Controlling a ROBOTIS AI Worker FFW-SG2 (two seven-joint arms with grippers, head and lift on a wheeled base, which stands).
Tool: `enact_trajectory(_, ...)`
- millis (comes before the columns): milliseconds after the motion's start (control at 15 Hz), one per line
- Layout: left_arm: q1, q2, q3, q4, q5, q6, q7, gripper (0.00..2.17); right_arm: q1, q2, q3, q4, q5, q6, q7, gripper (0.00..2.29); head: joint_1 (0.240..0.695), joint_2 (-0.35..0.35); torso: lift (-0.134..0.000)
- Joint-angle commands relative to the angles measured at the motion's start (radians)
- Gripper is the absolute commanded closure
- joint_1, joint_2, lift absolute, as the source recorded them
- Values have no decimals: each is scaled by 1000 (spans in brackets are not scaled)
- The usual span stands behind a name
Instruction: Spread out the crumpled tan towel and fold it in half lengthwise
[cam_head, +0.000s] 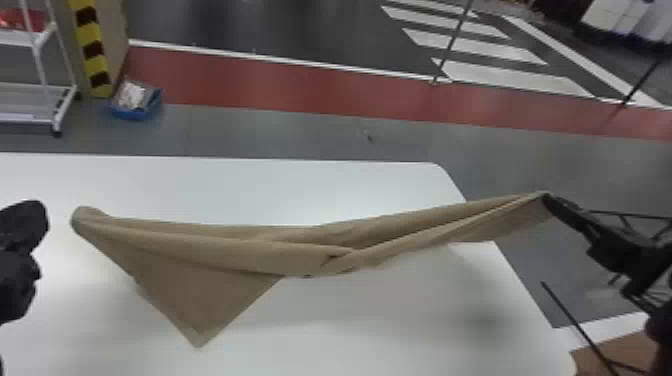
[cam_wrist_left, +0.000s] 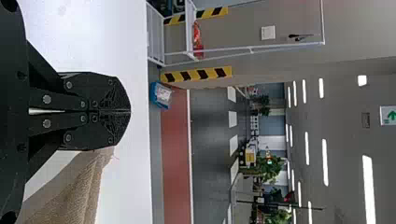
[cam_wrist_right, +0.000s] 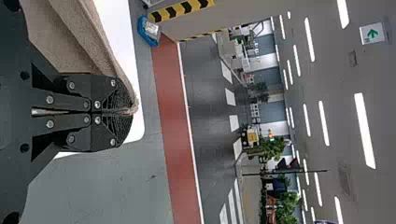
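I'd say they're at the spreading: the towel (cam_head: 225, 255) stretches over the counter (cam_head: 300, 185), its right end clamped in the right fingers (cam_wrist_right: 112, 134). The left fingers (cam_wrist_left: 112, 91), together and empty, should part and take its left end.

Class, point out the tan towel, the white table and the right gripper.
Tan towel (cam_head: 197, 302): head view, its triangular flap.
White table (cam_head: 280, 190): head view, bare far part.
Right gripper (cam_wrist_right: 125, 112): right wrist view, between fingertips.
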Motion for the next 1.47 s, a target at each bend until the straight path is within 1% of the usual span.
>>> enact_trajectory(0, -14, -1, -10, 37, -1, -1, -12, 1794, 21, 16, 8, 29, 8, -21, 0, 1747, 695, -350, -125)
enact_trajectory(200, -42, -3, -51, 83, -9, -13, -17, 1791, 81, 45, 28, 42, 12, -92, -2, 1747, 695, -350, -125)
enact_trajectory(267, -51, -3, -61, 91, -15, -13, -44, 1646, 93, 47, 28, 42, 5, -98, -2, 1747, 695, -350, -125)
enact_trajectory(333, -52, -3, -71, 95, -17, -19, -69, 1197, 98, 48, 29, 42, 2, -101, -2, 1747, 695, -350, -125)
enact_trajectory(400, -51, -1, -79, 97, -24, -35, -98, 313, 98, 47, 28, 42, 2, -98, -2, 1747, 695, -350, -125)
enact_trajectory(467, -46, -1, -85, 97, -26, -62, -103, 12, 98, 45, 28, 42, 0, -98, -2, 1747, 695, -350, -125)
enact_trajectory(600, -14, 5, -77, 75, -24, -148, -107, 12, 98, 45, 31, 41, -2, -92, -2, 1747, 695, -350, -125)
enact_trajectory(733, 44, 8, -44, 12, -12, -151, -127, 19, 98, 48, 32, 33, -2, -83, -2, 1747, 695, -350, -125)
enact_trajectory(800, 86, 9, -28, -20, -9, -157, -155, 26, 98, 52, 31, 30, -2, -86, -2, 1747, 695, -350, -125)
enact_trajectory(933, 159, 12, -15, -46, -10, -200, -241, 87, 105, 53, 32, 32, -9, -92, 0, 1747, 695, -350, -125)
enact_trajectory(1000, 182, 12, -28, -51, -14, -200, -254, 90, 108, 55, 32, 32, -11, -95, 0, 1747, 695, -350, -125)
enact_trajectory(1200, 225, 12, -96, -57, -14, -197, -245, 87, 124, 58, 32, 32, -25, -98, 0, 1747, 695, -350, -125)
enact_trajectory(1267, 242, 18, -125, -64, -14, -194, -242, 93, 133, 58, 29, 30, -29, -98, 0, 1747, 695, -350, -125)
enact_trajectory(1333, 251, 34, -160, -67, -15, -194, -242, 164, 142, 58, 29, 30, -32, -107, 0, 1747, 695, -350, -125)
enact_trajectory(1400, 253, 43, -200, -60, -32, -194, -239, 245, 147, 58, 25, 30, -37, -113, 0, 1747, 695, -350, -125)
